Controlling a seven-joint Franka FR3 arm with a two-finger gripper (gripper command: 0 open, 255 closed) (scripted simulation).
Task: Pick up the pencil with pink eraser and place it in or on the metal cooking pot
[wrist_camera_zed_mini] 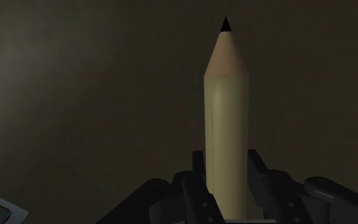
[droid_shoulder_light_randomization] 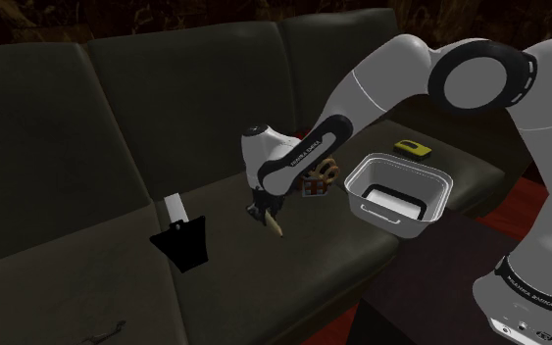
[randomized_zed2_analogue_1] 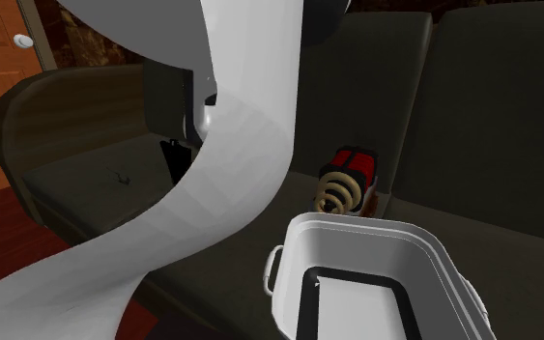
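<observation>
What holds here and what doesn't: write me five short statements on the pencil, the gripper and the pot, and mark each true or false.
1. The gripper is shut on the pencil. True.
2. The pencil lies inside the pot. False: it is held over the sofa seat, to the shoulder view's left of the pot.
3. The pencil's black tip points away from the gripper. True.
4. The pot stands on the floor. False: it stands on the seat of the sofa.
5. A yellow object lies on the sofa beyond the pot in the shoulder view. True.
</observation>
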